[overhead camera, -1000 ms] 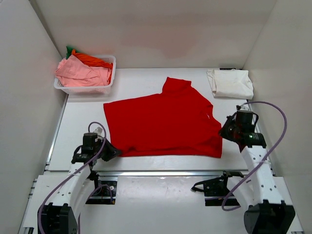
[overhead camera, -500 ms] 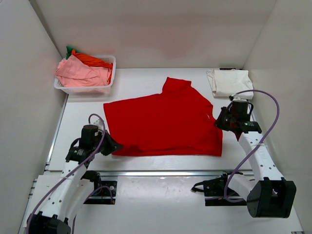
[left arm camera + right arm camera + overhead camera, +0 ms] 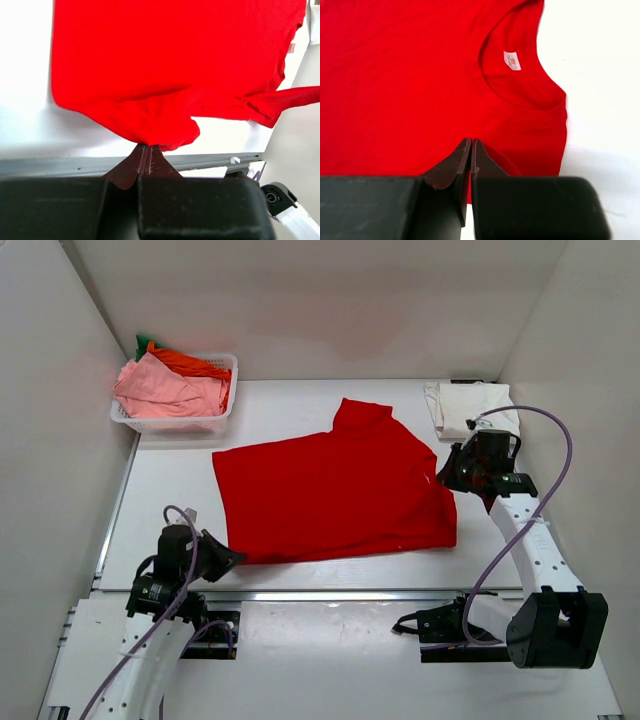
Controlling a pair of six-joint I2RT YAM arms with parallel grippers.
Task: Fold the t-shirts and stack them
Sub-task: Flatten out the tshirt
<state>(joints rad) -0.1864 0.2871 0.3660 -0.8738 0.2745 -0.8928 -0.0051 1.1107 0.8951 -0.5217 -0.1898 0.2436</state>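
A bright red t-shirt (image 3: 330,490) lies spread flat on the white table, collar to the right. My left gripper (image 3: 225,558) is shut on its near-left corner, and the left wrist view shows the cloth (image 3: 165,60) bunched at the closed tips (image 3: 148,146). My right gripper (image 3: 446,474) is shut on the shirt's right edge by the collar. The right wrist view shows the closed tips (image 3: 471,141) on red cloth (image 3: 420,75) below the neck label (image 3: 512,60). A folded cream-white t-shirt (image 3: 475,410) lies at the far right.
A white lattice basket (image 3: 222,368) at the far left holds pink (image 3: 165,390), orange (image 3: 190,362) and green tees. A metal rail (image 3: 330,595) runs along the table's near edge. White walls close in both sides and the back.
My left gripper drew back toward the near edge with the shirt's corner. My right gripper moved farther up the shirt's right edge. The near hem shifted and lifted at the left.
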